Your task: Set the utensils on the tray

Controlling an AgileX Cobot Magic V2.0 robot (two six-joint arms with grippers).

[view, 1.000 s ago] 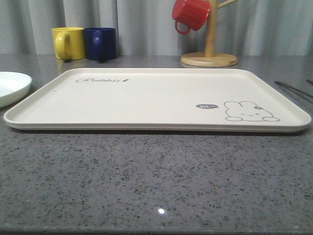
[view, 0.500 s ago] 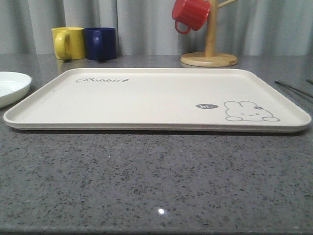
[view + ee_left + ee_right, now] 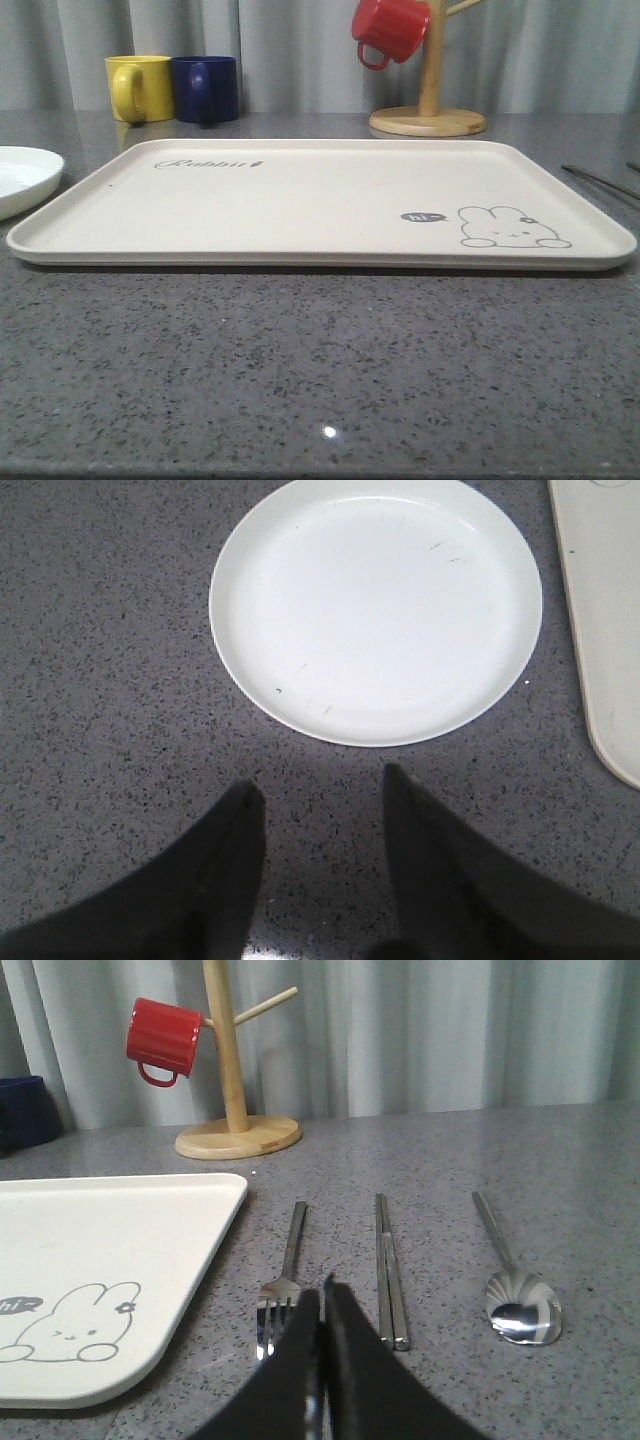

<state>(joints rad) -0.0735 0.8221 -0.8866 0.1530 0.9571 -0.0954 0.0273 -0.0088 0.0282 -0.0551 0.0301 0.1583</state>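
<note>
The cream tray (image 3: 300, 200) with its rabbit drawing lies across the middle of the table and holds nothing. Three silver utensils rest side by side on the stone right of the tray's corner (image 3: 100, 1230): a fork (image 3: 291, 1254), a pair of chopsticks (image 3: 388, 1260) and a spoon (image 3: 522, 1308). In the front view thin utensil handles (image 3: 598, 181) show at the right edge. My right gripper (image 3: 322, 1290) is shut with nothing in it, low over the table between the fork's tines and the chopsticks' ends. My left gripper (image 3: 321, 782) hangs open over bare stone near a white plate.
A round white plate (image 3: 375, 605) sits left of the tray's edge (image 3: 615, 600). Yellow (image 3: 140, 88) and blue (image 3: 206, 88) mugs stand at the back left. A wooden mug tree (image 3: 430, 80) at the back right carries a red mug (image 3: 390, 28).
</note>
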